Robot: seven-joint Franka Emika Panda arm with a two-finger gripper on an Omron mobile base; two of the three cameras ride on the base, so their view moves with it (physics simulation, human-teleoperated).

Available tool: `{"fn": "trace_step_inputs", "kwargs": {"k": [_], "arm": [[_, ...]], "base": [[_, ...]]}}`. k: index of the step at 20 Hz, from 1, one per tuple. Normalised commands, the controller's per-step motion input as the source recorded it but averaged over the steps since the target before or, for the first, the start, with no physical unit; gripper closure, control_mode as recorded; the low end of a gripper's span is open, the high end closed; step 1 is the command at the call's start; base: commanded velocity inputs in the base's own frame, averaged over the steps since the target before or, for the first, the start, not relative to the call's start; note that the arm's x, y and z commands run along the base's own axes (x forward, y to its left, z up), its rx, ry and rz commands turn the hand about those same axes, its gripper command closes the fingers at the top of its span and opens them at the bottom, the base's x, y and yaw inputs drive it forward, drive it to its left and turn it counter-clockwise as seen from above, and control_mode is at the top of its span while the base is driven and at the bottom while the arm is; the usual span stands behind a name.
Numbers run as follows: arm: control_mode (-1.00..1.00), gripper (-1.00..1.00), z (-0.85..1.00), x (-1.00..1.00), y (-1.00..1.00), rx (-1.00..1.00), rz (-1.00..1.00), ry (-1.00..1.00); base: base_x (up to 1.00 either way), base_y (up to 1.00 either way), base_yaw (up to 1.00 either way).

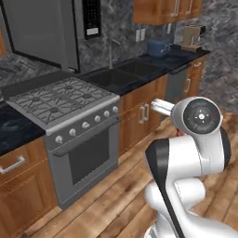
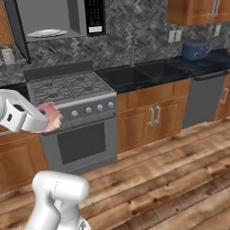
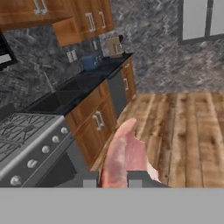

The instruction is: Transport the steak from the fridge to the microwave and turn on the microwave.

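Note:
The steak [image 3: 124,155] is a flat red-pink slab with a paler edge. My gripper [image 3: 113,179] is shut on it, and the meat sticks out past the two dark fingertips [image 3: 89,179]. From the right base view, the steak [image 2: 52,116] hangs in the gripper [image 2: 45,119] in front of the stove's left front corner, at knob height. Above the stove hangs the microwave [image 2: 54,18], its door [image 1: 42,30] swung open to the left. Its grey cavity holds a white plate [image 2: 47,32], with the black keypad [image 2: 94,15] at its right. The fridge is out of view.
A gas stove [image 1: 60,100] with an oven stands below the microwave. To its right, a dark counter carries a sink [image 2: 134,72], a blue toaster [image 2: 195,49] and a coffee machine [image 1: 193,37]. Brown cabinets [image 2: 152,117] and a dishwasher [image 2: 204,101] line the wall. Wood floor [image 2: 170,179] lies open in front.

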Motion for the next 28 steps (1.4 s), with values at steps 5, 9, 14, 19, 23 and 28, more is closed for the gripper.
{"fn": "trace_step_inputs", "kwargs": {"k": [5,9,14,19,23,28], "arm": [[1.0,1.0,0.0,0.0,0.0,0.0,0.0,0.0],[1.0,1.0,0.0,0.0,0.0,0.0,0.0,0.0],[1.0,1.0,0.0,0.0,0.0,0.0,0.0,0.0],[1.0,1.0,0.0,0.0,0.0,0.0,0.0,0.0],[1.0,1.0,0.0,0.0,0.0,0.0,0.0,0.0],[1.0,1.0,0.0,0.0,0.0,0.0,0.0,0.0]], "base": [[0.58,-0.15,0.52],[0.58,-0.16,0.49],[0.58,-0.16,0.5],[0.51,-0.22,0.46],[0.41,-0.36,0.36],[0.34,-0.44,0.3]]}}
